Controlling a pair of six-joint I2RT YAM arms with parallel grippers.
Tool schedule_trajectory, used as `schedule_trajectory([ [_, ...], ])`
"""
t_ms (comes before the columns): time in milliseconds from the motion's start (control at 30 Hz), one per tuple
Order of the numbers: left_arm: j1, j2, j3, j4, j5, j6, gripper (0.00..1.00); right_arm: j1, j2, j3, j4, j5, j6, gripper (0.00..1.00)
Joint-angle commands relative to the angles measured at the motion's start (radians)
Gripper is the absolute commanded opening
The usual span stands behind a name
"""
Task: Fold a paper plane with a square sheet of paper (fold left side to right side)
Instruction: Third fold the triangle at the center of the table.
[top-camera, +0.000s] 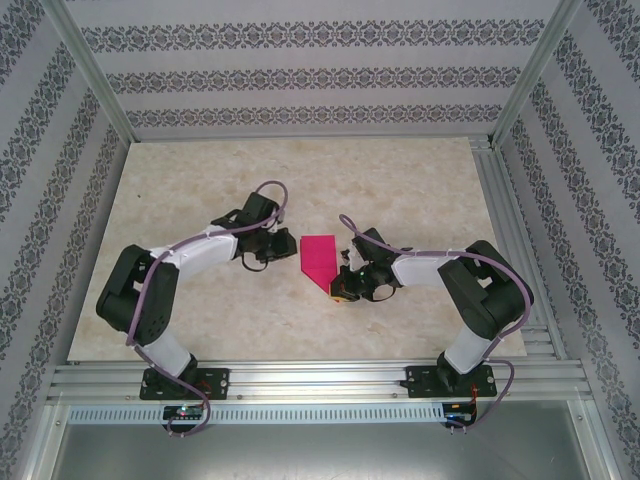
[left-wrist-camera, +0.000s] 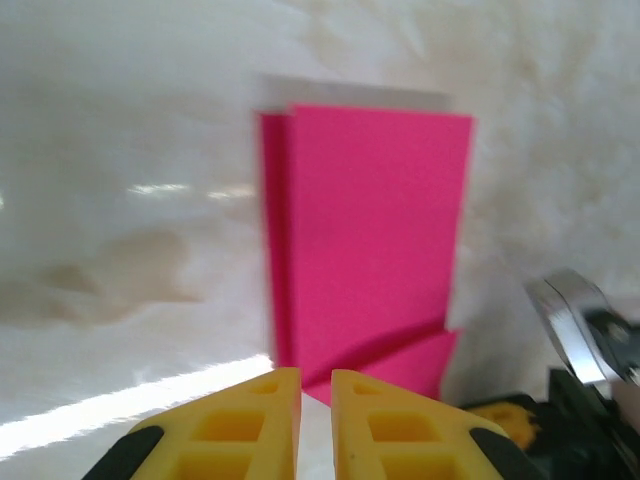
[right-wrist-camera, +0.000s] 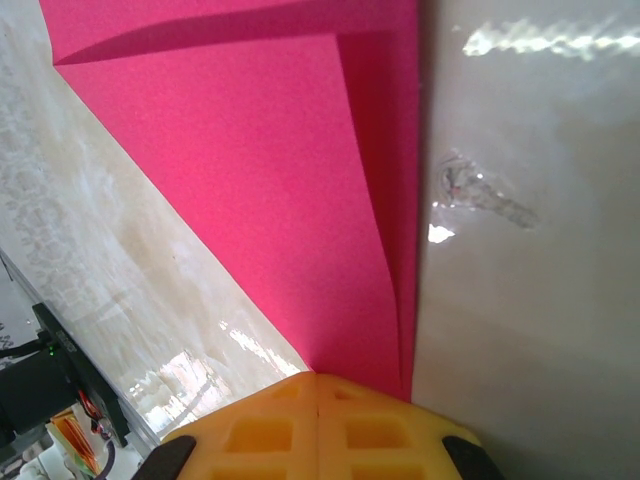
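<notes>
Top external view puts the sheet of paper (top-camera: 316, 252) flat on the table (top-camera: 420, 190), mid-table between the 2 arms. It is already narrowed to a strip, with 1 slanted fold at its near end. I judge the nose is being shaped, with more left-to-right folds to come.

The long axis runs far to near, leaning slightly right. The pointed end faces the near right and the square end faces the far wall.

The right gripper (right-wrist-camera: 318, 400) has its jaws pressed together at that point. Whether it pinches the tip or only pins it is hard to tell.

The left gripper (left-wrist-camera: 316, 400) sits just beside the sheet's left edge, its jaws a narrow slit apart on nothing.

Next, it should probably catch the layered left edge and carry it over to the right while the tip is held.
</notes>
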Motion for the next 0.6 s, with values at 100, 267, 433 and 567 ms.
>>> schedule_trajectory([
  [100,-0.104,0.100,0.027,0.062,0.031,-0.056,0.18,0.002,0.057,-0.037,-0.174,0.148,-0.014,0.00],
  [267,-0.130,0.199,0.098,0.056,0.025,-0.035,0.18,0.003,0.053,-0.028,-0.183,0.150,-0.019,0.00],
  [433,-0.133,0.238,0.103,0.019,-0.033,-0.016,0.17,0.003,0.015,-0.021,-0.176,0.142,-0.011,0.00],
  [567,-0.134,0.249,0.054,0.047,-0.034,-0.023,0.17,0.003,-0.063,-0.001,-0.171,0.140,0.025,0.00],
])
